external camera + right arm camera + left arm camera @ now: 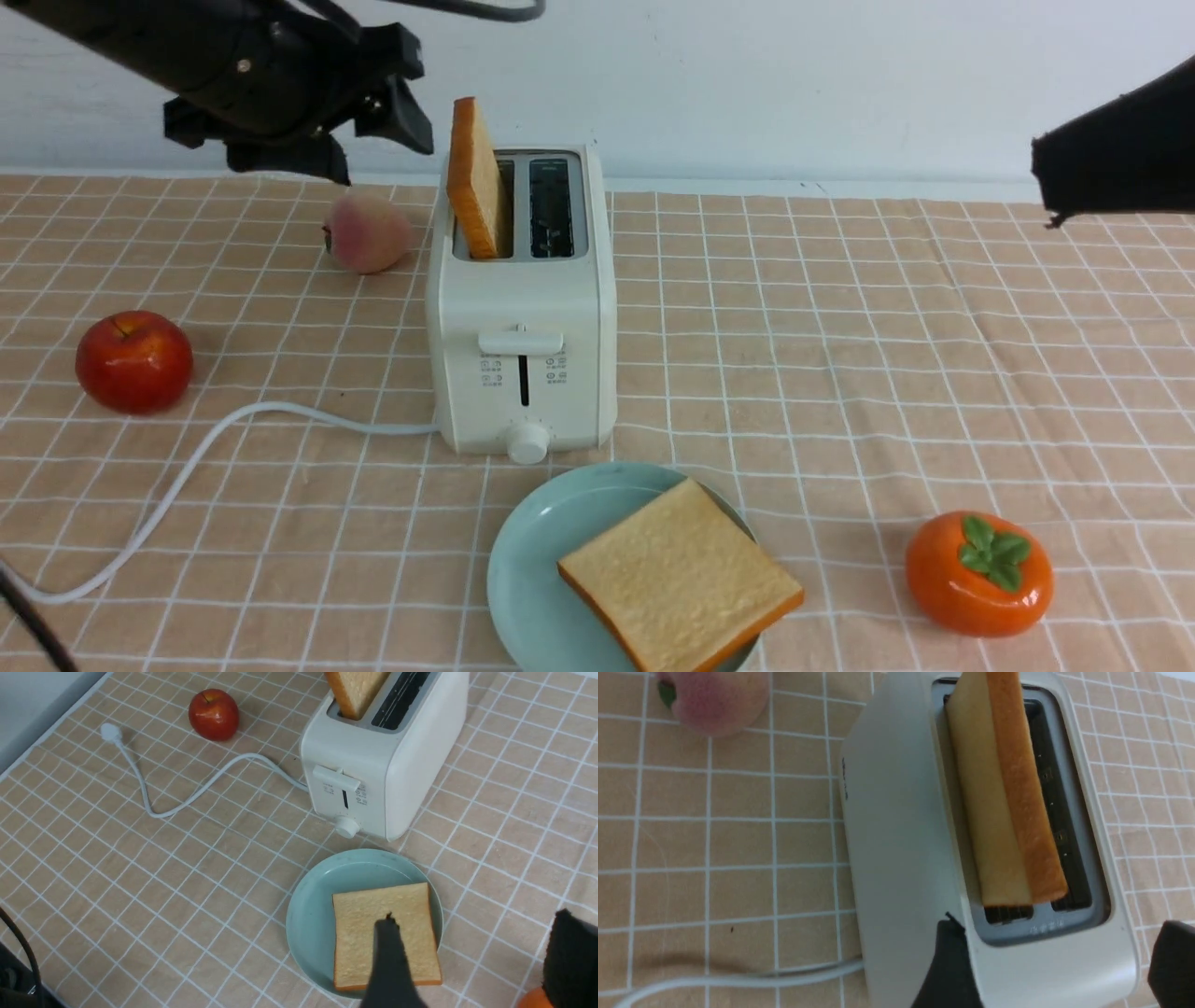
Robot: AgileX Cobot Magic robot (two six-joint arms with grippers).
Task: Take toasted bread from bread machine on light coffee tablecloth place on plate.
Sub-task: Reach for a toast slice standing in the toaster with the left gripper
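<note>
The cream-white bread machine (523,308) stands mid-table on the grid tablecloth (840,373). One slice of toasted bread (476,177) stands tall in its left slot, leaning a little; in the left wrist view this slice (999,802) rises from the bread machine (896,835). My left gripper (373,140) hovers open just left of that slice, its jaws (1059,952) spread wide over the toaster's end and holding nothing. A second slice (681,583) lies flat on the teal plate (532,560) in front. My right gripper (479,947) hangs open and empty high above the table, well to the right of the plate.
A peach (366,231) lies left of the toaster, under the left arm. A red apple (133,361) sits at the far left. An orange persimmon (978,571) sits right of the plate. The white cord (187,467) loops across the cloth to the front left.
</note>
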